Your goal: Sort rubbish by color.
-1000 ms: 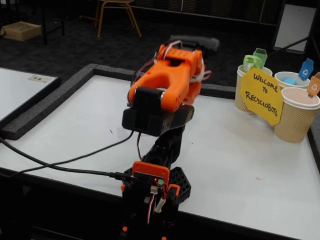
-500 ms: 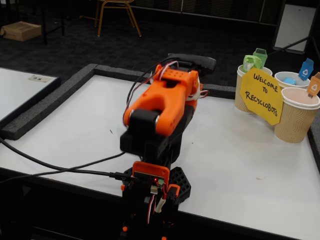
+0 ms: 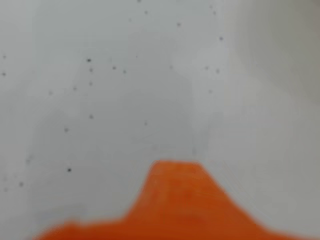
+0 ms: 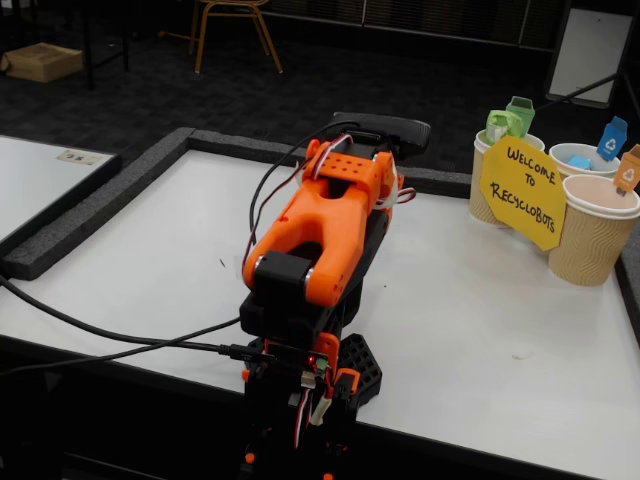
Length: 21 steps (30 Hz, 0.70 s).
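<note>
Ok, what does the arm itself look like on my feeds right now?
The arm has orange printed shells over black motor blocks, with red, white and black wires looping along its top. Its black base carries an orange bracket with a lit red LED. The wrist view shows only a blurred orange gripper part.

Orange-and-black arm (image 4: 320, 240) trailing red, white and black cables.

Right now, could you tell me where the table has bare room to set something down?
In the fixed view, the white table is bare between the arm and the cups, and left of the arm up to the foam border. The far right corner is crowded with cups and the sign.
</note>
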Each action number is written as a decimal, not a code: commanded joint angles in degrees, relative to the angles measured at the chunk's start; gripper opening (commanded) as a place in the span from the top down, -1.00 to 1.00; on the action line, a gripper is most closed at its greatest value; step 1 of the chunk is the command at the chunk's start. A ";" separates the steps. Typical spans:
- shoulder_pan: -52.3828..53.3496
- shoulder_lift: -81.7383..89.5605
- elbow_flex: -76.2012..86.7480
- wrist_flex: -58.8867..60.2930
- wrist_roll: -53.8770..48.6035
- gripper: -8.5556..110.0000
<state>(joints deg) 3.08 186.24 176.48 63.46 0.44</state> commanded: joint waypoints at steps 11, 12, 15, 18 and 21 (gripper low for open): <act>-3.34 2.11 -3.60 6.15 1.76 0.85; -3.87 2.11 -3.60 6.15 1.76 0.85; -4.22 2.11 -3.60 6.24 1.76 0.85; -4.48 2.11 -3.60 6.24 1.76 0.85; -4.57 2.11 -3.60 6.24 1.76 0.85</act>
<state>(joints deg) -0.44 186.33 176.48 69.61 0.44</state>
